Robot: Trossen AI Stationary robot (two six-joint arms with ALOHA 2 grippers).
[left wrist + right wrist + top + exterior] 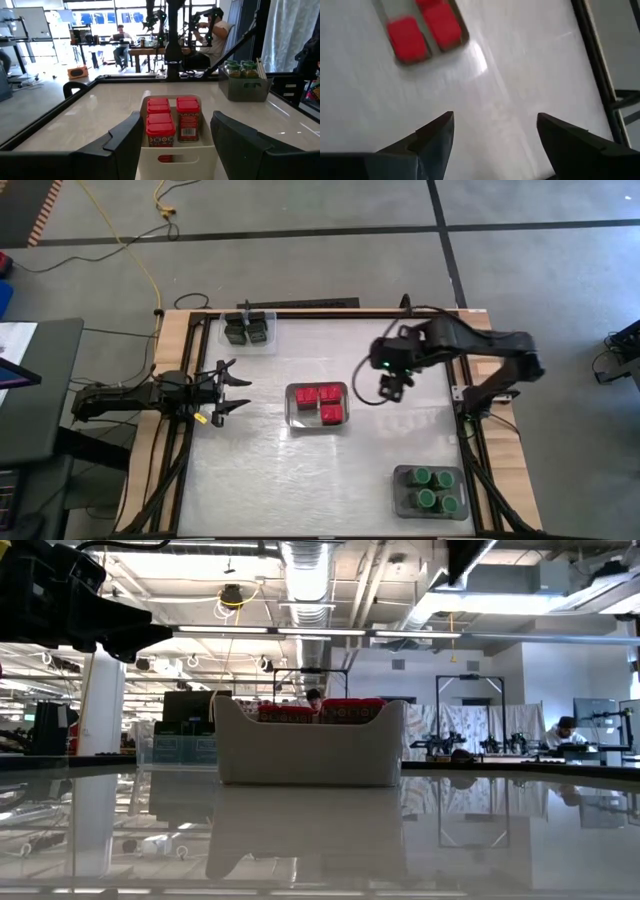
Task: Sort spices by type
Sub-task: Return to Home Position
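Red square-capped spices [318, 403] stand in a white tray [292, 418] at the table's middle; they also show in the left wrist view [172, 120], the right wrist view [422, 30] and the low view [320, 710]. Black boxy spices [246, 330] sit in a clear tray at the far left. Several green round-capped spices [430, 488] fill a grey tray at the near right. My left gripper [236, 390] [176, 122] waits level and open at the table's left, facing the white tray. My right gripper [392, 388] [495, 120] hangs open and empty above the bare table, right of the white tray.
Bare table top [380, 460] lies between the three trays. A dark frame rail [470, 440] runs along the table's right edge beside the right arm's base. People sit at desks in the room beyond the table.
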